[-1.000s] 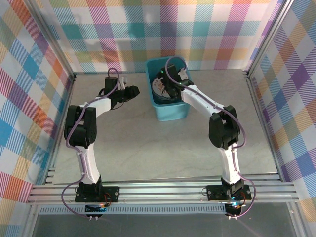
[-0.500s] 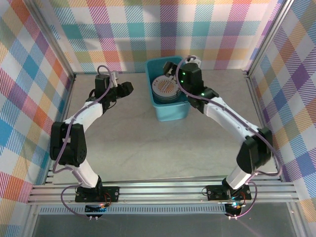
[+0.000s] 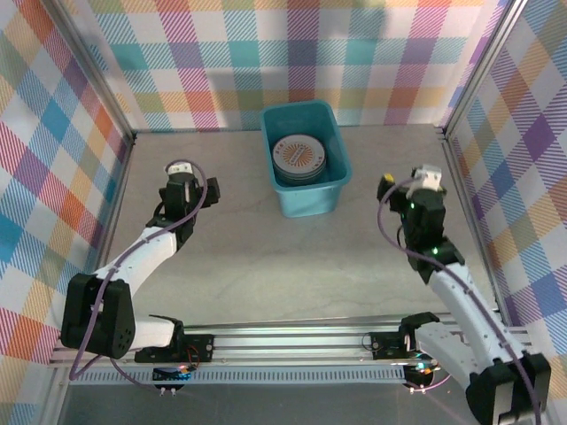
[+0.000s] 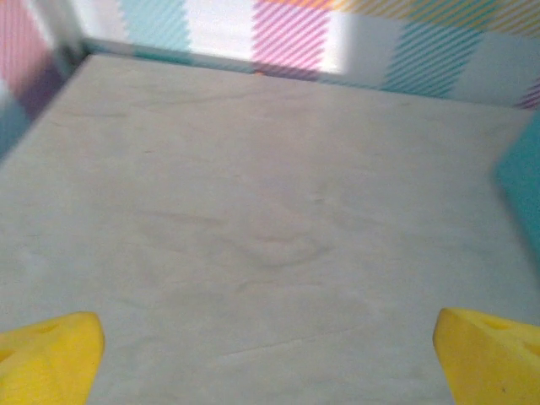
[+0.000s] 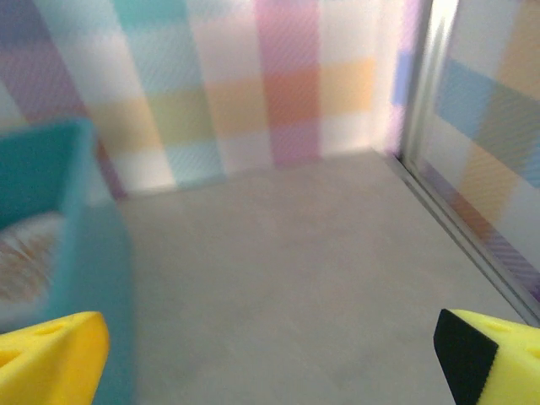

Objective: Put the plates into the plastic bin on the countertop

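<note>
The teal plastic bin stands at the back middle of the countertop. Inside it lies a stack of plates, the top one with an orange sunburst centre. My left gripper hovers left of the bin, open and empty; in the left wrist view its yellow fingertips stand wide apart over bare counter, and the gripper holds nothing. My right gripper hangs right of the bin, also open and empty. The right wrist view has the bin at its left with a plate inside.
Plaid walls and aluminium rails frame the counter on three sides. A rail runs along the right wall near my right gripper. A corner of the bin sits at the right edge of the left wrist view.
My right gripper has come up out of the bin and swung back to the right. The left gripper has opened wide and drawn back towards the near left. The plate stack now lies uncovered.
</note>
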Tool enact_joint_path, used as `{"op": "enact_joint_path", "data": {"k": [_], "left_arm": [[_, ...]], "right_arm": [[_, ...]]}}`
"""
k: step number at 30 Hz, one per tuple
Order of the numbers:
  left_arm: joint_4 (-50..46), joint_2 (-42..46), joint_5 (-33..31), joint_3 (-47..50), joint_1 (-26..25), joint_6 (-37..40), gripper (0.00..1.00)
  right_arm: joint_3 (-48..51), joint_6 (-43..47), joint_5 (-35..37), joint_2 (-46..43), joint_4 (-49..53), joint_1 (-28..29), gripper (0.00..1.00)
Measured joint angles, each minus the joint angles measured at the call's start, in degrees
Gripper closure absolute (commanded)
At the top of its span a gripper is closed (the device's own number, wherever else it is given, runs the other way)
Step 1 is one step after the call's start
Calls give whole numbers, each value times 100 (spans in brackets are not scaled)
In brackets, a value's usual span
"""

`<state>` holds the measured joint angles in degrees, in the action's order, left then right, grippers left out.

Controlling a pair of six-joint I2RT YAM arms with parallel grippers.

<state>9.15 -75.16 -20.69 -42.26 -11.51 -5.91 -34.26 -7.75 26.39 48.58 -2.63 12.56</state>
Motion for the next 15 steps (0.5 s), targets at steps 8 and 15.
{"op": "enact_joint_path", "data": {"k": [8,15], "left_arm": [[1775,-409,-442,1602,-37,752,0],[3156,-1222,-426,1827,-42,1008,0]], "right_arm": [[1991,76,-758,599,-1235,-1110,1],[1838,101,-1515,2483,-3165,-1250,1]]}}
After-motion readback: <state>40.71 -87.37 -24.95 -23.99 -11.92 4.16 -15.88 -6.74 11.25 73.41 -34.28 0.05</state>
